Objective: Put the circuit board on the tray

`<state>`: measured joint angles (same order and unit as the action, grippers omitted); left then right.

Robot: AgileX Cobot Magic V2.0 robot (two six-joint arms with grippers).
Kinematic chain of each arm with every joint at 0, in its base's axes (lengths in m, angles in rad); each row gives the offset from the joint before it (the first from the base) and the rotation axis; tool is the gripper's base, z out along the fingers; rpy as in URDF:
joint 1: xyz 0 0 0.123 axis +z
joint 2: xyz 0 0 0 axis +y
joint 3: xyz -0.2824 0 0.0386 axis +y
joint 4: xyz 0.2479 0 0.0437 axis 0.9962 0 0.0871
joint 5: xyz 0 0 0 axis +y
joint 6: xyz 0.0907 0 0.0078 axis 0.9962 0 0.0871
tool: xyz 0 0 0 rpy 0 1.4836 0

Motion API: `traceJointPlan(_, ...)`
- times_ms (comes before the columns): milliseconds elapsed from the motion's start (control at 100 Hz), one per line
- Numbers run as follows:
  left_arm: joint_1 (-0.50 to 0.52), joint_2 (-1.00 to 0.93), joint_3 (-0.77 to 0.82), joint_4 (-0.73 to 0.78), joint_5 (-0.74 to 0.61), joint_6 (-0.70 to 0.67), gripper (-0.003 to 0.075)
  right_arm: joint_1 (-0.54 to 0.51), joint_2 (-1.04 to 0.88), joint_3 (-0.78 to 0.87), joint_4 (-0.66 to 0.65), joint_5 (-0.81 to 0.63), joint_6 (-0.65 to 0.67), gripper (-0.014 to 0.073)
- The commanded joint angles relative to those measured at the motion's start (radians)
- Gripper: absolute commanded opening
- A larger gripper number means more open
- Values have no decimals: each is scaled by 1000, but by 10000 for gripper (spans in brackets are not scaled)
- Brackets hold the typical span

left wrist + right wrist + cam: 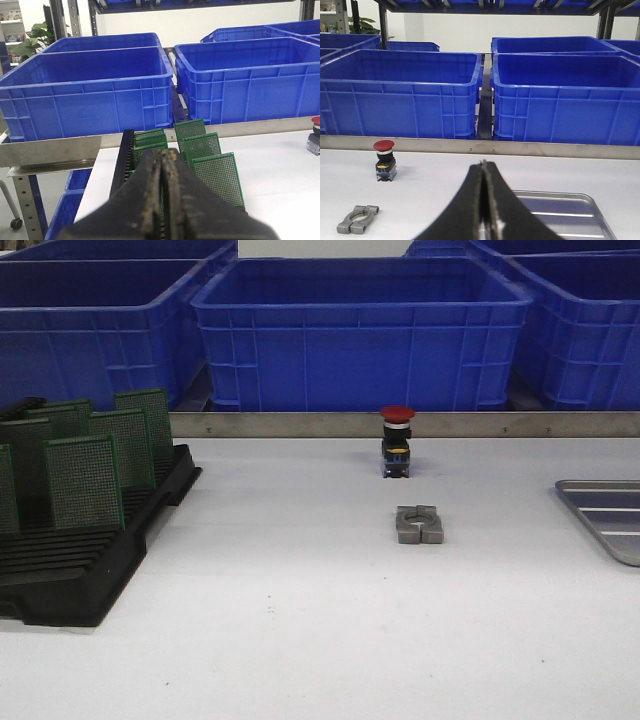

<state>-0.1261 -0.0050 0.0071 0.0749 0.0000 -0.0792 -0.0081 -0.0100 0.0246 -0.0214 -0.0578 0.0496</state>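
Both claws pinched shut, empty — left gripper [162,200] in front of crowded perfboards [218,176]; it may knock neighbours. Right gripper [484,210] above the tray [580,200].

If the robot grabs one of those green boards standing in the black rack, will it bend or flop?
Probably not. The green boards stand straight on edge in the black rack, so they look stiff. They are thin and full of tiny holes, so likely light. A sideways bump might tip one against its neighbour, since only the slots hold them.

My left gripper [165,187] has its fingers pressed together, empty; my right gripper [484,200] likewise closed, empty.
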Motion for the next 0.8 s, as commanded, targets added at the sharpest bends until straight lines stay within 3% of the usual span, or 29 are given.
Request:
traceJointPlan(0, 2, -32, -1, -2, -74, -9, -18, 4, -21, -12, -7, -86, 1, -68)
traceJointPlan(480, 2, -32, -63, -44, -51, -9, -18, 4, -21, -12, -7, -86, 1, -68)
traceJointPlan(790, 2, 129, -370, -115, 294, -9, -18, 4, -21, -12, -7, -86, 1, -68)
